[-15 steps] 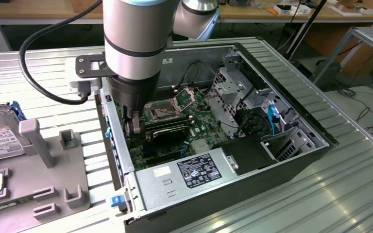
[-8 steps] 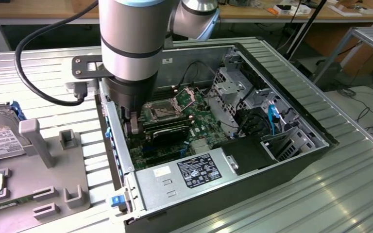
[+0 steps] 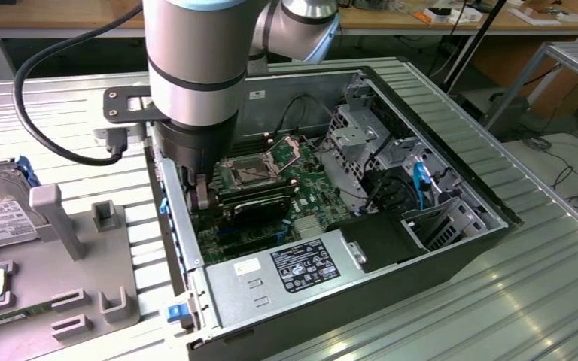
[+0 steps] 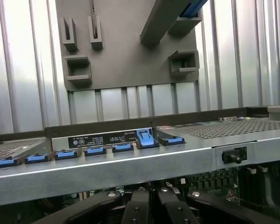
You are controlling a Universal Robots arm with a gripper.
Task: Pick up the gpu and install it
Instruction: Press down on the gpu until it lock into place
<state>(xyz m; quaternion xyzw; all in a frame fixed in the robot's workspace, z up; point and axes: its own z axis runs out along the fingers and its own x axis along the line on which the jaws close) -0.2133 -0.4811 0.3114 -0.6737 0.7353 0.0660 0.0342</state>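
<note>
Pincer (image 4: 149,205) fingers pressed together low inside one open computer case (image 3: 470,188), seven blue slot latches (image 4: 122,147) along its rail

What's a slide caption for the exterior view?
Arm's hand lowered into the open PC case at the rear slot edge, above the motherboard; grey parts tray sits beside the case.

The exterior view looks down from high on the open computer case (image 3: 369,188); the wrist view, close behind the fingers (image 4: 135,207), faces the case's edge (image 4: 130,163) and grey tray (image 4: 126,46) beyond, which both views share.

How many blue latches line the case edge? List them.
7, in one row along the case edge: six flat latches, one raised latch among them; more may be hidden.
</note>
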